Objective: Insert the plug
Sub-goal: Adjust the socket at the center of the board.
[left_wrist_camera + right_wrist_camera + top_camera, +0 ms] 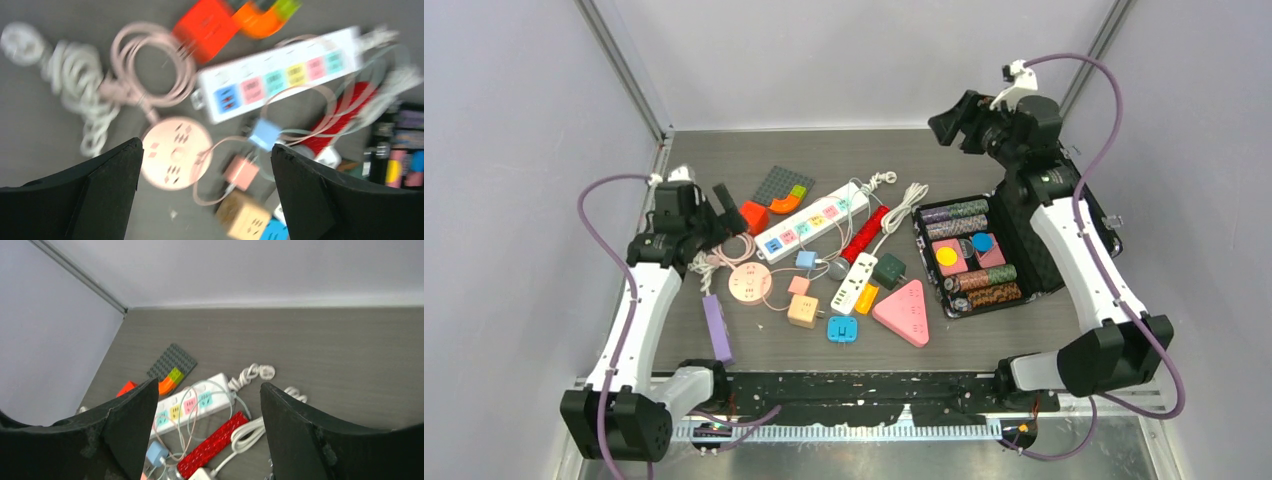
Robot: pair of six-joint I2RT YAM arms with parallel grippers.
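A white power strip (812, 222) with coloured sockets lies mid-table; it also shows in the left wrist view (280, 75) and the right wrist view (192, 405). A round pink socket (750, 283) lies left of centre, with its coiled pink cable and plug (117, 90) beside it. A blue charger plug (805, 259) on a thin cable lies between them. My left gripper (724, 203) is open and empty, above the round pink socket (175, 152). My right gripper (954, 120) is open and empty, raised high at the back right. The left wrist view is blurred.
Pink (799, 285), tan (803, 311) and blue (841, 329) cube sockets, a pink triangular strip (904, 312), a red glittery tube, a small white strip (854, 282) and a purple strip (716, 328) lie around. A black case (1024, 215) of chips stands at the right. Toy bricks (776, 195) lie behind.
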